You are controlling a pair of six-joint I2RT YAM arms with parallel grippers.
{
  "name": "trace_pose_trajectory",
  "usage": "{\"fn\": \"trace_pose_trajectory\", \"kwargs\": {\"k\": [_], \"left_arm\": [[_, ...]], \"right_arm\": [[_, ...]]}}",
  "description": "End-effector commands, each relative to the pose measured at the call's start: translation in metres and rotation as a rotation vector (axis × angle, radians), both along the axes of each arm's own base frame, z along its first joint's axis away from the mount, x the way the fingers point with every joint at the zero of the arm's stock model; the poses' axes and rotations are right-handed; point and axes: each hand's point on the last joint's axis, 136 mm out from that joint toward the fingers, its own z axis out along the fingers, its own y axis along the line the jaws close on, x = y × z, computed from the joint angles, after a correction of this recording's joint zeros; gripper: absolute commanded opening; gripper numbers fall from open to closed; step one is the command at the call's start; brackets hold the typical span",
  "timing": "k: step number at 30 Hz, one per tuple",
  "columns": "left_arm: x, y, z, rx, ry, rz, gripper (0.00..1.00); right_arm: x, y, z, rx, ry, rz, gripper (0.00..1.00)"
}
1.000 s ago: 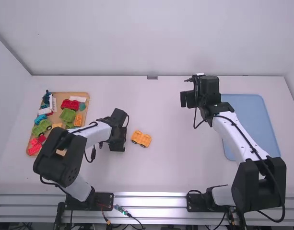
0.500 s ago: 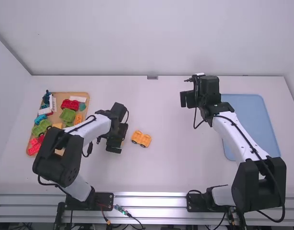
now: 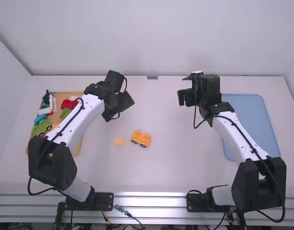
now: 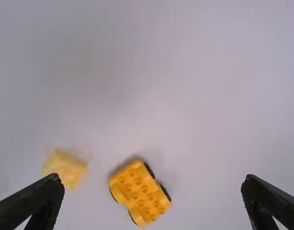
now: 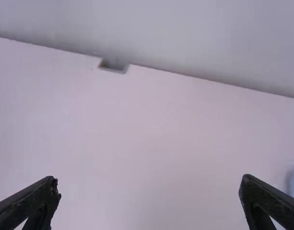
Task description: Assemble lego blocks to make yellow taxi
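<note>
Free lane across table right of car; 1 yellow block close left, narrow gap between.

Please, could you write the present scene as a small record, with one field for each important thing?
Vehicle base: yellow wheeled base, wheels down, studs facing up
Loose part: small yellow block, beside the base, not touching it
Assembly: block not yet joined to the base
Left gripper: open, empty, above the table
Right gripper: open, empty
Tray: mixed-colour pieces, partly hidden by left arm
Blue mat: right side of table
</note>
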Motion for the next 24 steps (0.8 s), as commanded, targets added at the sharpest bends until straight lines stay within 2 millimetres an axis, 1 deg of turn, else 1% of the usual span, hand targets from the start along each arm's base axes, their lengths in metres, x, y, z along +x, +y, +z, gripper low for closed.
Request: {"fn": "trace_pose_trajectory", "kwargs": {"k": [1, 2, 3, 4, 5, 6, 7, 8, 9, 10, 13, 14, 15, 17, 18, 20, 21, 22, 24], "left_arm": [[0.012, 0.001, 0.023, 0.189, -0.106, -0.406, 1.00], [0.014, -0.001, 0.026, 0.229, -0.125, -0.494, 0.98], [0.017, -0.002, 0.029, 0.284, -0.153, -0.610, 0.99], [0.019, -0.003, 0.029, 0.305, -0.163, -0.652, 0.99], [0.022, -0.004, 0.030, 0.331, -0.185, -0.700, 0.99], [0.025, -0.005, 0.031, 0.339, -0.200, -0.711, 0.99], [0.032, -0.006, 0.033, 0.359, -0.232, -0.732, 0.99], [0.039, -0.008, 0.036, 0.390, -0.273, -0.773, 0.99], [0.042, -0.009, 0.038, 0.409, -0.291, -0.802, 0.99], [0.047, -0.010, 0.039, 0.459, -0.322, -0.877, 0.99], [0.049, -0.011, 0.038, 0.531, -0.342, -0.993, 0.99], [0.051, -0.012, 0.039, 0.577, -0.360, -1.067, 0.99], [0.054, -0.012, 0.040, 0.599, -0.372, -1.090, 0.99], [0.060, -0.014, 0.042, 0.654, -0.411, -1.148, 0.99], [0.061, -0.017, 0.043, 0.687, -0.430, -1.222, 0.99], [0.050, -0.029, 0.035, 0.699, -0.445, -1.428, 0.99], [0.038, -0.040, 0.029, 0.674, -0.476, -1.581, 0.99], [0.028, -0.048, 0.025, 0.634, -0.519, -1.693, 0.99], [0.015, -0.058, 0.023, 0.568, -0.584, -1.798, 0.99]], "right_arm": [[-0.013, 0.033, 0.008, 0.032, -0.021, 0.242, 0.99], [-0.020, 0.042, 0.007, 0.030, -0.023, 0.323, 0.99], [-0.035, 0.056, 0.006, 0.032, -0.028, 0.460, 0.99], [-0.043, 0.063, 0.005, 0.034, -0.034, 0.536, 0.99], [-0.058, 0.073, 0.005, 0.039, -0.047, 0.659, 0.99], [-0.064, 0.076, 0.005, 0.039, -0.054, 0.703, 0.99], [-0.073, 0.080, 0.004, 0.036, -0.064, 0.770, 0.99], [-0.079, 0.081, 0.001, 0.011, -0.078, 0.816, 0.99], [-0.079, 0.080, -0.001, -0.020, -0.090, 0.831, 0.99], [-0.077, 0.076, -0.004, -0.072, -0.108, 0.843, 0.99], [-0.071, 0.068, -0.010, -0.169, -0.128, 0.844, 0.99], [-0.072, 0.068, -0.011, -0.170, -0.123, 0.846, 0.99], [-0.073, 0.068, -0.011, -0.167, -0.120, 0.846, 0.99], [-0.082, 0.074, -0.010, -0.080, -0.073, 0.846, 0.99], [-0.089, 0.078, -0.009, -0.031, -0.051, 0.859, 0.99], [-0.096, 0.081, -0.008, -0.008, -0.046, 0.889, 0.99], [-0.102, 0.083, -0.008, 0.007, -0.044, 0.921, 0.99], [-0.108, 0.085, -0.008, 0.011, -0.053, 0.960, 0.99], [-0.119, 0.089, -0.009, 0.031, -0.075, 1.029, 0.99]]}}
